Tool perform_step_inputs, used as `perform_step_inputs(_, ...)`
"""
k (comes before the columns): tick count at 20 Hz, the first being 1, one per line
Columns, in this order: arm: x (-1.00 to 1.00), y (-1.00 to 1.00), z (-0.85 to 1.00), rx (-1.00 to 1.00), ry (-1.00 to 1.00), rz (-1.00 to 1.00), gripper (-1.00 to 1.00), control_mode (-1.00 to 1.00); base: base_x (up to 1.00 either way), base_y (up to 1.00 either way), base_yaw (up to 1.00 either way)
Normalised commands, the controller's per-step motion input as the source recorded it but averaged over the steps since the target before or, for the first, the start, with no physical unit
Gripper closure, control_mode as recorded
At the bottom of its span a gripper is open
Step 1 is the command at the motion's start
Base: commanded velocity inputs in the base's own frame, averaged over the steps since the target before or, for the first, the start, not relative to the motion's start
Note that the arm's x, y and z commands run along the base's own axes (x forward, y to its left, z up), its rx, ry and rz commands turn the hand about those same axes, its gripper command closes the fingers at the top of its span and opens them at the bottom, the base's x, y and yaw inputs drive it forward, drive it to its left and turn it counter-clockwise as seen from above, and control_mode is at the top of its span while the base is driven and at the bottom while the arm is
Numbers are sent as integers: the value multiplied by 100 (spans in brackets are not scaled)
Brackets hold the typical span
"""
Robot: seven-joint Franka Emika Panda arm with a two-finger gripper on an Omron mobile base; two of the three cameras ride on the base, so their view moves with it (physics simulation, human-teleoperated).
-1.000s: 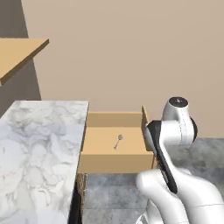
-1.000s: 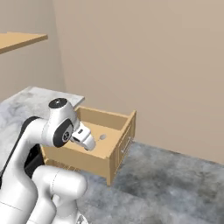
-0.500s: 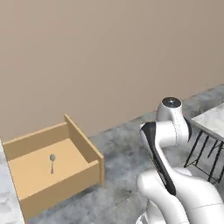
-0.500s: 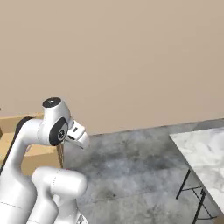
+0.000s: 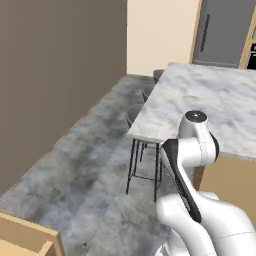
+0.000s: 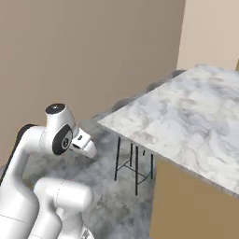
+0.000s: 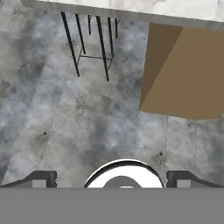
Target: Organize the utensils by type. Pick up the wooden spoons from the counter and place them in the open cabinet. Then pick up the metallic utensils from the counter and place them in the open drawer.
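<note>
My gripper (image 6: 87,144) hangs in front of the arm's elbow, above the grey floor. In the hand view the gripper (image 7: 111,179) is open, its dark fingertips (image 7: 41,178) wide apart with nothing between them. A white marble counter (image 5: 215,97) on a tan wood base fills the right side, and it also appears as the counter (image 6: 186,116) in the right base view. No utensil lies on the part I see. One tan wood corner of the open drawer (image 5: 27,236) pokes in at the lower left. The wooden spoons, metallic utensils and open cabinet are out of view.
Black-legged stools (image 5: 142,150) stand tucked under the counter's near edge, with the stool legs (image 7: 89,43) straight ahead of the hand. A tan panel (image 7: 183,70) of the counter base stands to the hand's right. A brown wall (image 5: 55,75) runs along the left, with open grey floor (image 5: 85,170) between.
The whole picture has swung as the base turned. The drawer with the small silver spoon slid off to the left and the marble counter with stools came in. The gripper stayed open.
</note>
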Motion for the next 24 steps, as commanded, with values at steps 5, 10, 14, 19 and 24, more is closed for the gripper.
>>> perform_step_inputs(5, 0, 0, 0, 0, 0, 0, -100, 100, 0, 0, -100)
perform_step_inputs(10, 0, 0, 0, 0, 0, 0, -100, 100, 0, -3, -100)
perform_step_inputs(14, 0, 0, 0, 0, 0, 0, -100, 100, 0, -12, -100)
perform_step_inputs(19, 0, 0, 0, 0, 0, 0, -100, 100, 0, -25, -98)
perform_step_inputs(24, 0, 0, 0, 0, 0, 0, -100, 100, 42, -33, -59)
